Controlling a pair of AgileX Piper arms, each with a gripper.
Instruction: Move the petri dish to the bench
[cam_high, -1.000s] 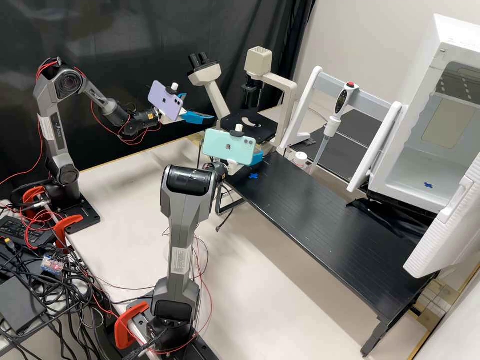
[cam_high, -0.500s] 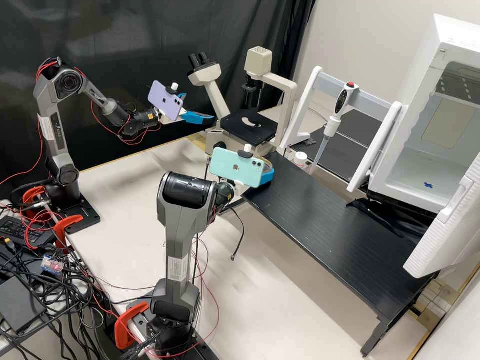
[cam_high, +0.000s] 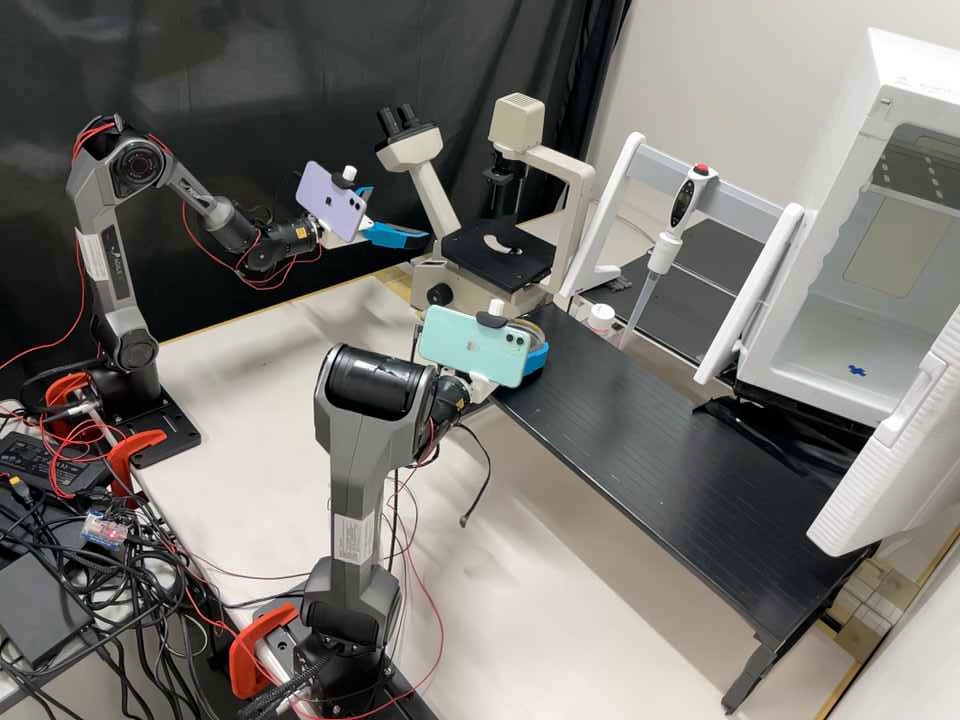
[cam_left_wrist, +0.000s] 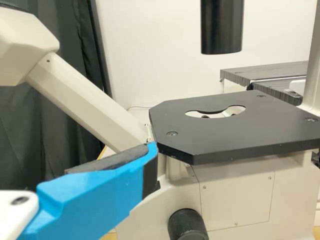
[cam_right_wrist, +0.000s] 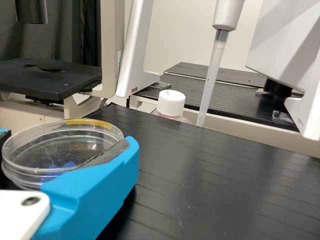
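Petri dish (cam_right_wrist: 50, 145) — clear, round, yellow-marked at its rim — is clamped in the right claw (cam_high: 532, 345); the left claw (cam_high: 398, 213) is spread apart. Past the bench's (cam_high: 650, 410) far edge, a white-capped bottle (cam_right_wrist: 171, 104) looks pinkish inside.

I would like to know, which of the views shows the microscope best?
The high view: there the microscope appears almost whole, eyepieces included. The left wrist view shows its black stage closely, with a dark knob; the right wrist view shows part of the stage and pale frame.
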